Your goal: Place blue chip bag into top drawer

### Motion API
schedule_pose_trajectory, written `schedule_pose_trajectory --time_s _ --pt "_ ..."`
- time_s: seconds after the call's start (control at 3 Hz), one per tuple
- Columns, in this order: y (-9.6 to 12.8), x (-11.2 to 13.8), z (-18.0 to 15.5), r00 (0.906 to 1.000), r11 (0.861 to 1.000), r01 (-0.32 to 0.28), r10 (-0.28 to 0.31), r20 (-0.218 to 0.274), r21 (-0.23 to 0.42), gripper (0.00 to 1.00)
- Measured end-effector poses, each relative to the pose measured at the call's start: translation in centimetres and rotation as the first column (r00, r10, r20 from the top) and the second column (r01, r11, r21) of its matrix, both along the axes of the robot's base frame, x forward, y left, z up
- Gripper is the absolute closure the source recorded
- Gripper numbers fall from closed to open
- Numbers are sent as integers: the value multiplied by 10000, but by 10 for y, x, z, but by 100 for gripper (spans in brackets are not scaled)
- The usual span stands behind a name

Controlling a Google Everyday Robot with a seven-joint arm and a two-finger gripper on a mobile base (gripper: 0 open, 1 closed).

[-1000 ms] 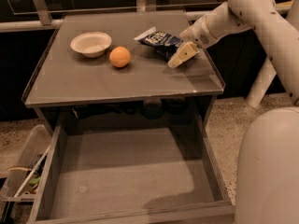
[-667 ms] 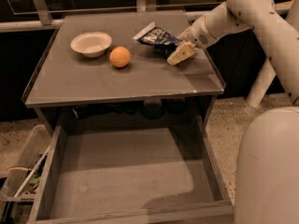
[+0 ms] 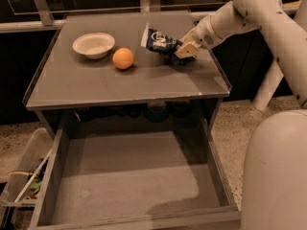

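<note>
**Gripper meeting the blue chip bag near the back right corner of the bench**

The blue chip bag (image 3: 159, 39) is lying on the bench (image 3: 96, 87), toward the back edge and right of centre. Its white edge is tilting upward on the side facing the left edge. The dark, crinkled body with white lettering is pointing toward the right edge.

The gripper (image 3: 185, 50) is reaching in from the right edge, carried by the pale arm (image 3: 230, 18), which is sloping down from beyond the back right corner. The tan tip of the gripper is pressing against the right end of the bag, low over the bench top. How far the claw is open cannot be told from this view, but the bag is between its fingers.

An orange (image 3: 123, 58) is sitting near the middle of the bench, left of the bag and apart from it. A white bowl (image 3: 93, 45) is standing upright just beyond the orange, toward the back left corner.

The top drawer (image 3: 129, 176) is standing pulled out beneath the front edge of the bench, showing its flat grey floor and low side walls. The bag is sitting well apart from it, up on the bench top.

A clear plastic bin (image 3: 21, 169) holding clutter is leaning outside the drawer's left wall, below the front left corner. The robot's rounded pale body (image 3: 278, 176) is filling the space past the front right corner.
</note>
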State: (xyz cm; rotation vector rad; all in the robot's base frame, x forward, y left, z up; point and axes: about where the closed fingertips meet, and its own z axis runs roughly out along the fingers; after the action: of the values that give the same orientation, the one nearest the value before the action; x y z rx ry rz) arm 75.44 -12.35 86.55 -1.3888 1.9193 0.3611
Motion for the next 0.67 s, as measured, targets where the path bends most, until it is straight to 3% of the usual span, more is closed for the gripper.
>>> schedule_pose_trajectory --time_s 0.33,0.67 --pt "0 0 0 10000 10000 -1 1 -1 0 100" --pt "0 0 0 10000 10000 -2 2 -2 0 100"
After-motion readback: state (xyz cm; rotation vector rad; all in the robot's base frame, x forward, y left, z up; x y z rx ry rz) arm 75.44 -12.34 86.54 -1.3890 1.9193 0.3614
